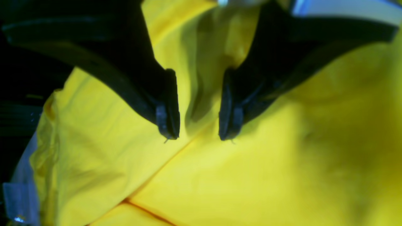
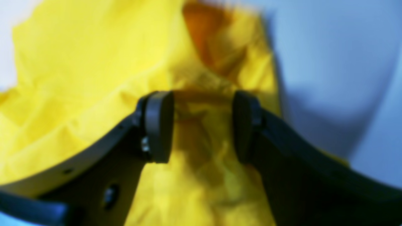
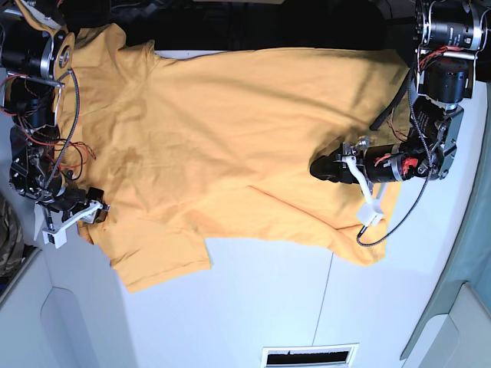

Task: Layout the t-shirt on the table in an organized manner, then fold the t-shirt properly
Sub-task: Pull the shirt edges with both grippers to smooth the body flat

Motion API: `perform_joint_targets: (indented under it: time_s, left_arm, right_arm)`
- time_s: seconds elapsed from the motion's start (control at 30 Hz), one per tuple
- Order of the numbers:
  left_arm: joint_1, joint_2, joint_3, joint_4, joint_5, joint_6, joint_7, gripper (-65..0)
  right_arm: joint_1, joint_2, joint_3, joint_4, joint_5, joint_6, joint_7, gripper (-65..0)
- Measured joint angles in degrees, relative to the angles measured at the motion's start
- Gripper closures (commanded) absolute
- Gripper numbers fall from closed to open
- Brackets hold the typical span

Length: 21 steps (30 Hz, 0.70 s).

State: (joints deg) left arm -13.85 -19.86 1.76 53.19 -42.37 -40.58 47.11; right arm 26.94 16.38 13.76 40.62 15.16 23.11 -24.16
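The orange-yellow t-shirt (image 3: 230,130) lies spread on the white table (image 3: 253,307), plain side up, sleeves toward the left and hem toward the right. My left gripper (image 3: 321,167) rests over the hem end, pointing left. In the left wrist view it (image 1: 198,138) stands open just above a crease in the t-shirt (image 1: 251,175). My right gripper (image 3: 97,212) is at the shirt's left edge, beside the lower sleeve (image 3: 161,261). In the right wrist view it (image 2: 202,125) is open, with rumpled t-shirt (image 2: 78,62) cloth lying between and behind the pads.
A camouflage cloth (image 3: 6,234) shows at the far left edge. A thin dark seam (image 3: 328,299) crosses the table, and a vent slot (image 3: 311,356) sits near the front edge. Both arm bases and their cables stand at the top corners. The shirt's top edge reaches the table's far edge.
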Motion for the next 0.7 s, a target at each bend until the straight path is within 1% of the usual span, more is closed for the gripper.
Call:
perform_joint_targets:
  time_s: [0.07,0.13,0.17,0.23,0.27,0.33,0.4,0.47,0.57,0.63,0.7]
  left_arm:
    - [-0.02,0.22,0.00,0.31,3.87,3.02,-3.82,-25.4]
    - [-0.35,0.20,-0.02,0.39,7.96,5.46,-5.92,-25.3]
    - [-0.68,0.20,-0.07,0.31,9.75,6.38,-6.71,-25.3]
    - [-1.68,0.11,-0.15,-0.66,11.54,8.28,-7.91,-24.6]
    - [-2.43,-0.04,-0.20,-1.66,12.07,8.81,-8.44,-22.9]
    - [-4.48,-0.13,-0.22,-4.15,13.03,9.55,-8.72,-20.8]
    - [-6.78,0.09,-0.20,-6.58,14.29,10.78,-9.51,-20.8]
    - [-9.46,0.02,-0.20,-9.05,15.56,11.96,-9.16,-20.8]
    - [-12.74,0.09,-0.17,-11.91,16.61,12.52,-8.35,-20.8]
    - [-14.14,0.15,-0.15,-12.55,17.03,12.85,-7.48,-20.8]
    - [-15.32,0.13,-0.11,-12.72,17.27,13.20,-5.31,-20.9]
  right_arm:
    - [-1.40,0.44,-0.39,0.50,2.25,0.46,-0.76,-30.1]
    - [-3.76,0.61,-0.37,2.47,5.33,0.68,-2.29,-29.9]
    - [-5.40,0.61,-0.35,4.09,6.99,1.42,-3.19,-29.9]
    - [-9.33,0.57,-0.11,8.26,10.60,3.67,-4.00,-29.9]
    - [-11.28,0.42,0.07,10.69,11.93,4.09,-4.50,-29.9]
    - [-15.21,-0.02,0.33,15.93,13.77,4.24,-6.34,-29.9]
    - [-18.84,-0.28,0.52,21.09,14.45,4.07,-8.39,-29.9]
    - [-22.38,-0.70,0.63,25.73,15.13,4.09,-9.55,-29.9]
    - [-26.77,-1.18,0.63,30.84,16.94,4.46,-10.25,-29.9]
    - [-28.59,-1.51,0.63,33.35,16.81,4.31,-10.84,-29.9]
    - [-29.24,-1.86,1.20,35.08,16.63,4.00,-11.54,-29.9]
